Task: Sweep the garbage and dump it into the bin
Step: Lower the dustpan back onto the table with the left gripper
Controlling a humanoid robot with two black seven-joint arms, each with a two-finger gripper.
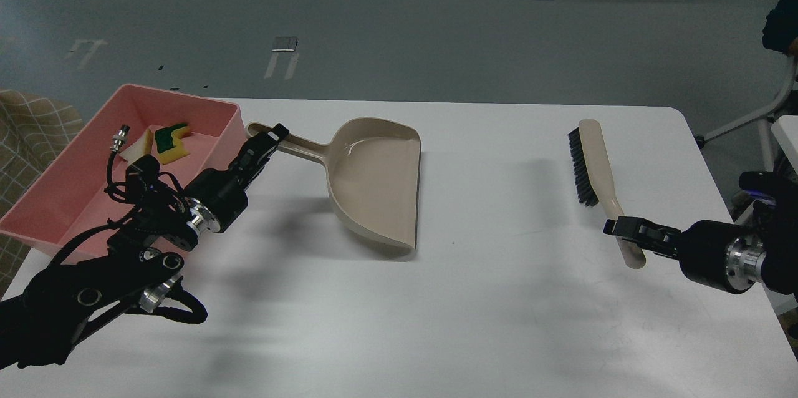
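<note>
Two scraps of garbage, both inside the bin point(75, 173), a shallow pink tray at the desk's far left corner: a yellow L-shaped sponge piece point(172, 143) with dark green top, and a whitish tan-edged wedge point(139, 147) touching its left side. One beige dustpan point(374, 183) just right of the bin, pan empty, handle pointing toward the bin. Left claw point(267, 141) at the handle's end, fingers either side of it; grip cannot be told. One beige brush point(592, 164), black bristles facing left, well apart at right. Right claw point(626, 229) closed on the brush handle near its lower end. White desk point(486, 298)
</note>
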